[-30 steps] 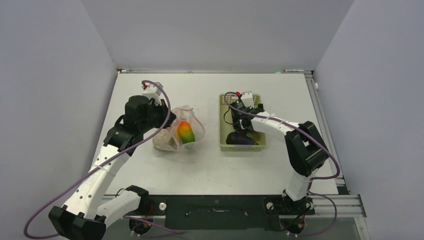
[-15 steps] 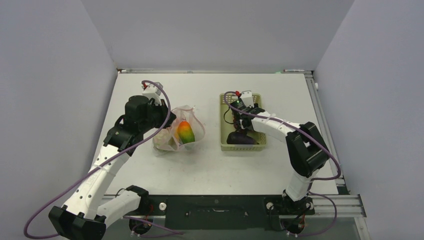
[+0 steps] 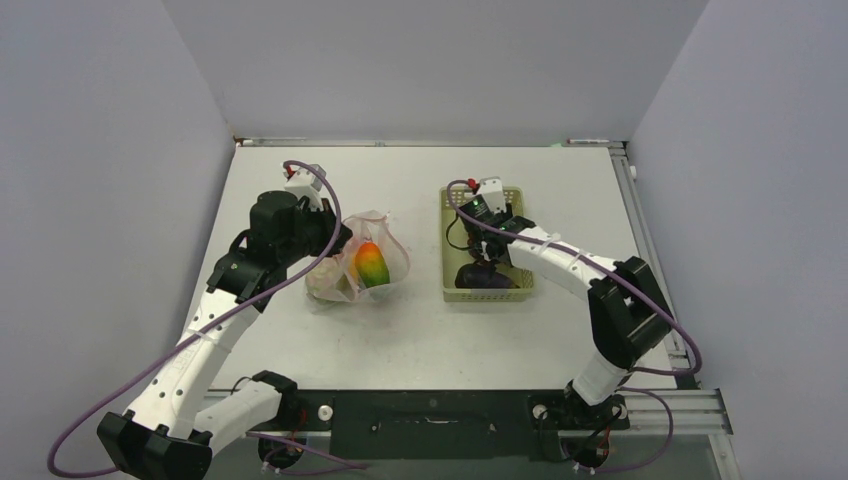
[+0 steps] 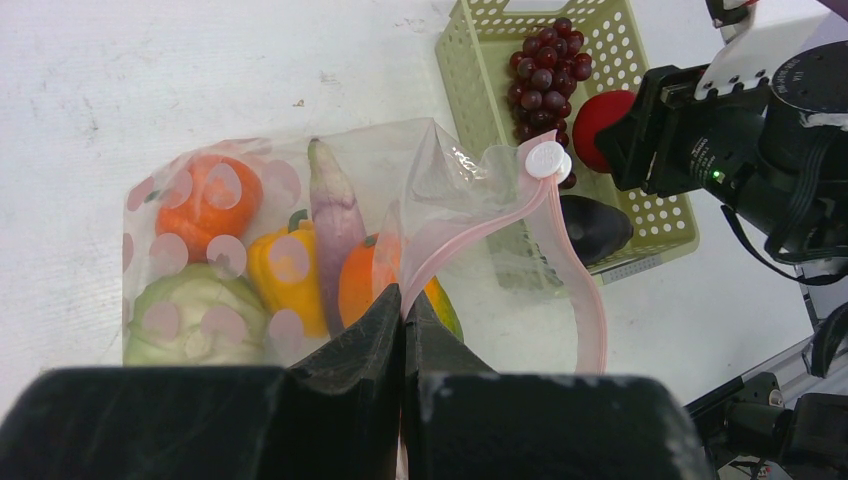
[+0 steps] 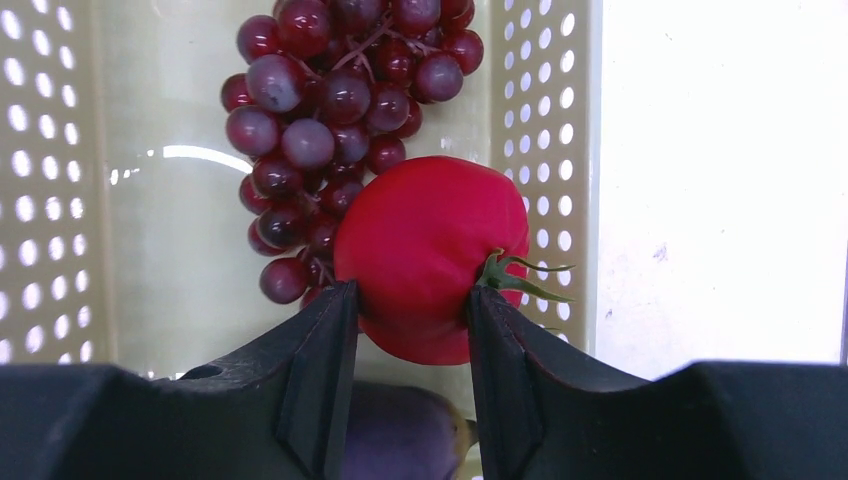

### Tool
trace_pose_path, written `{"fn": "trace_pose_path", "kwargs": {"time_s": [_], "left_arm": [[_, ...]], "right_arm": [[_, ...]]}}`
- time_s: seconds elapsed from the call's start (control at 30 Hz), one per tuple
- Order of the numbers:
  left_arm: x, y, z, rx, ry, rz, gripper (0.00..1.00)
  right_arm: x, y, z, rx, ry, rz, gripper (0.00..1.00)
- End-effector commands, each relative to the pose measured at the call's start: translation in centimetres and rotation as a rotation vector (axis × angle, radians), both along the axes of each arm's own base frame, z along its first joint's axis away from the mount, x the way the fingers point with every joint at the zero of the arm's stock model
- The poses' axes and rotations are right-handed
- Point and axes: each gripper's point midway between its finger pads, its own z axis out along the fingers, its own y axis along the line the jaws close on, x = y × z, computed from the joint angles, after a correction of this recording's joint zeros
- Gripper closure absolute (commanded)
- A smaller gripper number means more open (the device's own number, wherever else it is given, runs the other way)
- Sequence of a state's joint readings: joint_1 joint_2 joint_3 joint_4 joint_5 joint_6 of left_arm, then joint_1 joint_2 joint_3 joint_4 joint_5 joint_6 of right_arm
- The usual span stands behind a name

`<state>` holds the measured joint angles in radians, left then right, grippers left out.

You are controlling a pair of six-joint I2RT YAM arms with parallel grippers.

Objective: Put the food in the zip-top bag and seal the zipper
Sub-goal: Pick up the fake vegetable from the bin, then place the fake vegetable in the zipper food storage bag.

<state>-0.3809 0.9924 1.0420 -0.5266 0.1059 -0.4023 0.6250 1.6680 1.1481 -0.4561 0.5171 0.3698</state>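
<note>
The tomato point(image 5: 430, 255) sits inside the basket point(image 5: 545, 120), against one long wall, with the grapes point(image 5: 330, 110) toward the basket's far end and the dark eggplant point(image 5: 400, 430) at its near end. The right gripper point(image 5: 412, 300) grasps the tomato, one finger pressed on each flank, just below its widest part.

It looks like a smooth, hard, light toy, so it is likely slippery. A hold across the middle should be safer than this low one, where it could squirt out forward. It is almost round, with no real long axis. Its green stalk lies sideways, pointing at the basket wall beside it, right at the tip of the right-hand finger.

The bag point(image 4: 440, 170) lies on the table well apart from the basket, on its left side, already holding several pieces of food. Its film is thin and floppy. The left gripper point(image 4: 403, 310) is clenched on the bag at the zipper point(image 4: 480, 225), propping the mouth up toward the basket. The stiffer strip is probably the best place to hold.
</note>
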Motion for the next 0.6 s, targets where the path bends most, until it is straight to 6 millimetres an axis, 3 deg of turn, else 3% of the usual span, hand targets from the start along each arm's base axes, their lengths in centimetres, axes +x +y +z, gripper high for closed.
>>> {"fn": "trace_pose_path", "kwargs": {"time_s": [0.0, 0.57], "left_arm": [[0.4, -0.2, 1.7, -0.012, -0.067, -0.009, 1.00], [0.5, -0.2, 1.7, -0.011, -0.065, -0.009, 1.00]], "right_arm": [[0.5, 1.2, 4.7, 0.056, -0.102, 0.013, 0.75], [-3.1, 8.4, 14.9, 0.307, -0.248, 0.251, 0.75]]}}
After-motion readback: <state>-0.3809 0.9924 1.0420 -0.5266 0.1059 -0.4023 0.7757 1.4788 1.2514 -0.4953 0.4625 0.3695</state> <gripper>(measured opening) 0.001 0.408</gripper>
